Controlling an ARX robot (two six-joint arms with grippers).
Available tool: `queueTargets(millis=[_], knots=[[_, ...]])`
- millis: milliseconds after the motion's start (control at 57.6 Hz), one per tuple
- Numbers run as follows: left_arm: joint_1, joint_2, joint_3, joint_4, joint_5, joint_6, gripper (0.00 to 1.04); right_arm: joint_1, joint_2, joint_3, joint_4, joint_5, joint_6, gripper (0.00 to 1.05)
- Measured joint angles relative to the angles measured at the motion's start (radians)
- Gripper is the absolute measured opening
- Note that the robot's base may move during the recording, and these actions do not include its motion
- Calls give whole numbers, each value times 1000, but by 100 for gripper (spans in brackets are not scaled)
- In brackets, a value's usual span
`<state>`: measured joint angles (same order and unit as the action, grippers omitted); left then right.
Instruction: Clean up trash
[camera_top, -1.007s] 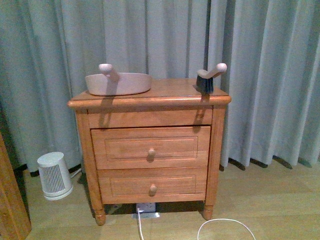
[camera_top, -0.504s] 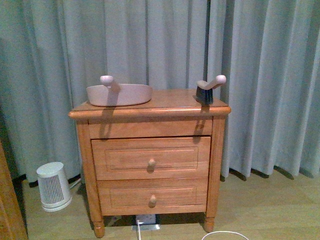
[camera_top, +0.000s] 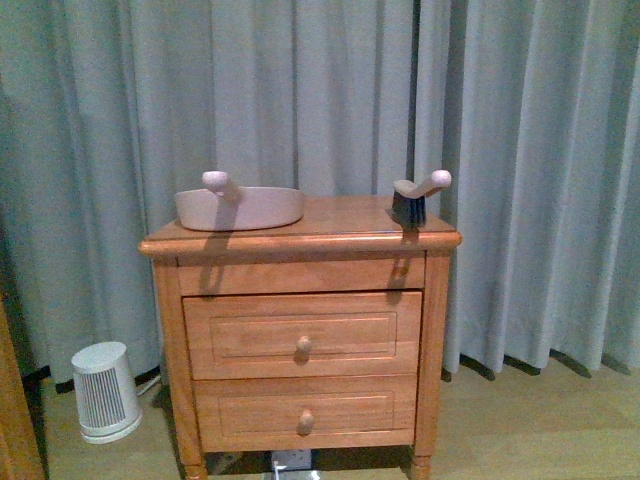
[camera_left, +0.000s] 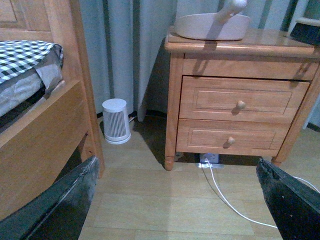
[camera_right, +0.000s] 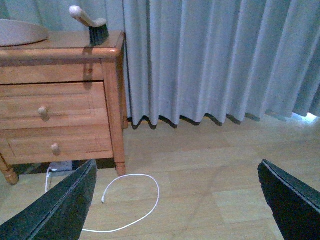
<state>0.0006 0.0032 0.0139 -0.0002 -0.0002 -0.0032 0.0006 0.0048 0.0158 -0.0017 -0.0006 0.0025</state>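
No crumpled white trash shows in any view. A beige-pink dustpan (camera_top: 240, 207) lies on the left of a wooden nightstand (camera_top: 300, 330), and a hand brush (camera_top: 415, 197) with dark bristles stands on its right. Both also show in the left wrist view, the dustpan (camera_left: 212, 26) and the brush (camera_left: 306, 31), and in the right wrist view, the dustpan (camera_right: 20, 32) and the brush (camera_right: 92, 25). My left gripper (camera_left: 180, 200) is open over bare wood floor in front of the nightstand. My right gripper (camera_right: 177, 200) is open over the floor to the nightstand's right. Neither arm shows in the front view.
Grey curtains (camera_top: 520, 150) hang behind. A small white heater (camera_top: 103, 390) stands on the floor left of the nightstand. A wooden bed frame (camera_left: 45, 115) is at the left. A power strip (camera_left: 208, 161) and a white cable (camera_right: 125, 200) lie on the floor.
In the front view the nightstand, dustpan and brush have slid lower in the picture, so the camera has risen or tilted up. The cable on the floor has left the view.
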Motion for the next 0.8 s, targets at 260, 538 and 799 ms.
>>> queueTargets(millis=[260, 538, 799], knots=[[0, 0, 0, 0, 0, 0, 97, 0, 0, 0, 0, 0, 0, 97], [0, 0, 0, 0, 0, 0, 97, 0, 0, 0, 0, 0, 0, 97], [0, 0, 0, 0, 0, 0, 97, 0, 0, 0, 0, 0, 0, 97]])
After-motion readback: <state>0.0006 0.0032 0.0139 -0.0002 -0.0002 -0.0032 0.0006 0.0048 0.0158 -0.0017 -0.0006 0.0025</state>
